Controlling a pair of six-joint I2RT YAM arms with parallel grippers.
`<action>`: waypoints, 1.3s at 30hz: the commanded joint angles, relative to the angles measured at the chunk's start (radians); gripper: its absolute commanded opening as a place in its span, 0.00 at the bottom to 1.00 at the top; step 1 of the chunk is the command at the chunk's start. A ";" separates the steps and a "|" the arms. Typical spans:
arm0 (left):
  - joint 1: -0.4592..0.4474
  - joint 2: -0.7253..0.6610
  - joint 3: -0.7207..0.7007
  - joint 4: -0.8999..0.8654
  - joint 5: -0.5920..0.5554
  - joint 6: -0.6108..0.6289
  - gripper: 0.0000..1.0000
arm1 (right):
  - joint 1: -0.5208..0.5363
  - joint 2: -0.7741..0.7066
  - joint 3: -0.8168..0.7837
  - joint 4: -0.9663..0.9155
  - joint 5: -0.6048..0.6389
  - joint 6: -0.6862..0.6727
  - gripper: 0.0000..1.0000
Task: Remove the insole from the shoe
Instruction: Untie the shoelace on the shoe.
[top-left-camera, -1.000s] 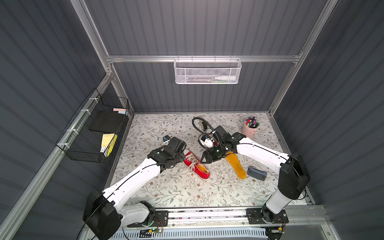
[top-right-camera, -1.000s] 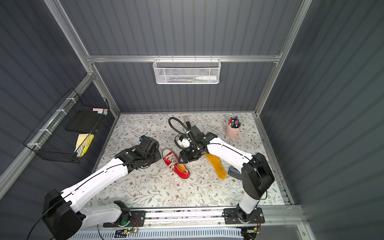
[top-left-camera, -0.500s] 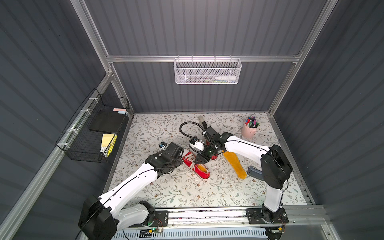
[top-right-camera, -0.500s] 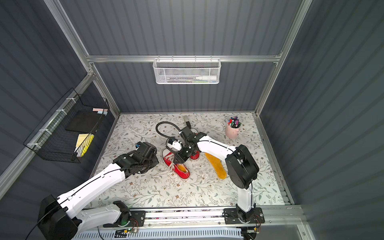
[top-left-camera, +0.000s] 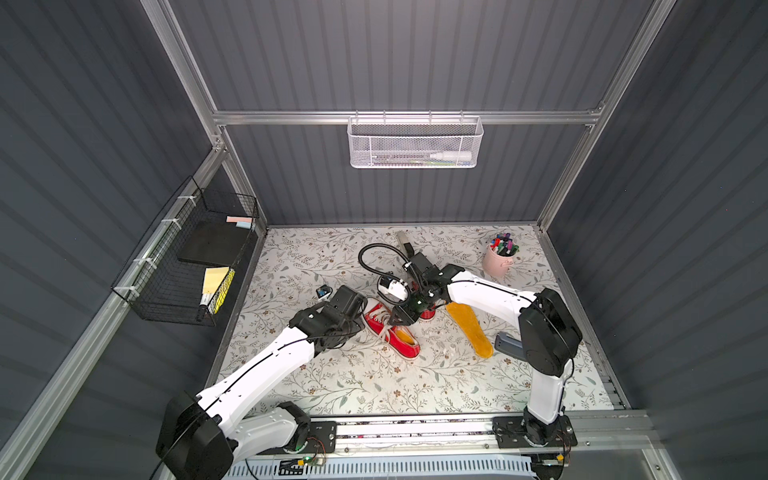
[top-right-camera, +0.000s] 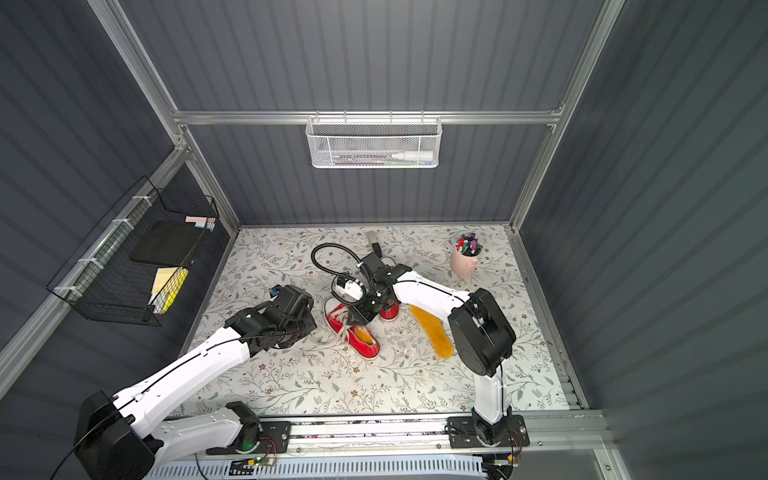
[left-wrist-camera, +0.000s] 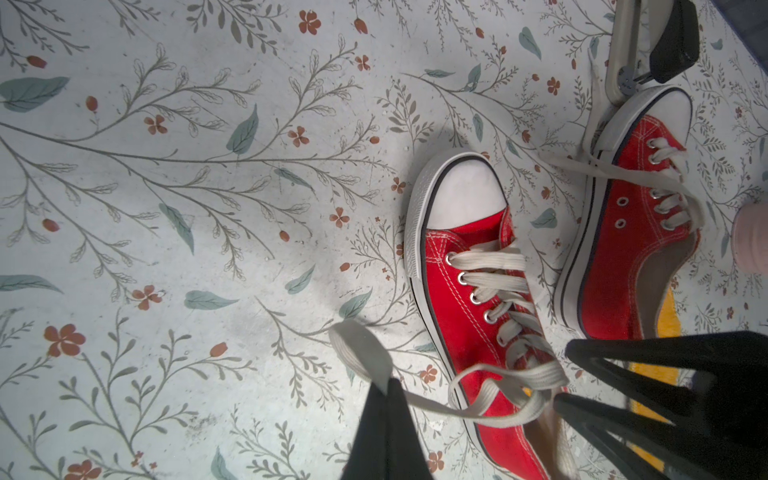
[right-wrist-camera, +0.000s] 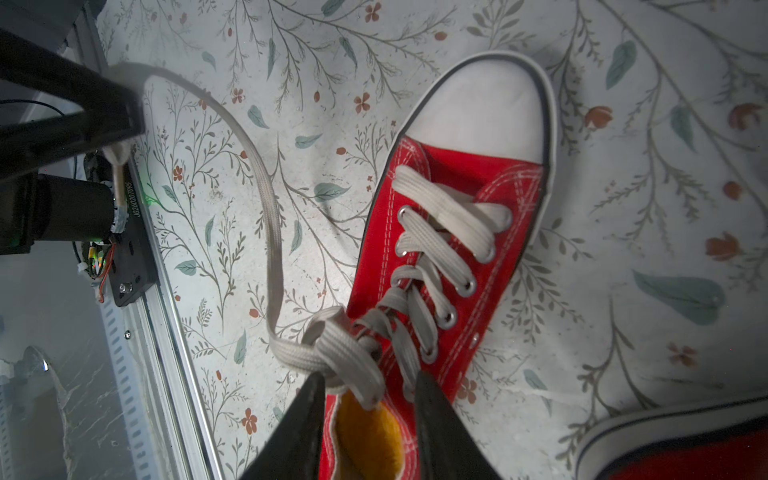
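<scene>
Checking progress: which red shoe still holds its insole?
The shoe under the right gripper, its lace pinched by the left gripper; the other shoe looks empty.

The right arm has folded inward, bringing its elbow (top-left-camera: 549, 330) closer to the table centre. The right gripper (top-left-camera: 400, 319) has shifted away from the loose insole (top-left-camera: 469, 330) to a position above the opening of the laced red shoe (top-left-camera: 395, 336). The black cable loop (top-left-camera: 368, 257) has swung over with it. The left gripper (left-wrist-camera: 384, 395), closed on the lace (left-wrist-camera: 436, 405), has drawn back slightly toward the front rail (top-left-camera: 415, 430).
</scene>
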 joint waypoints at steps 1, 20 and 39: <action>0.005 -0.025 0.014 -0.035 -0.008 -0.013 0.00 | 0.007 0.034 0.027 0.004 -0.021 -0.014 0.34; 0.005 -0.086 -0.035 -0.111 -0.010 -0.061 0.00 | 0.008 -0.156 0.075 -0.007 0.069 0.130 0.05; 0.005 -0.112 -0.022 -0.084 -0.026 -0.027 0.00 | -0.041 -0.036 0.169 0.175 0.353 0.410 0.02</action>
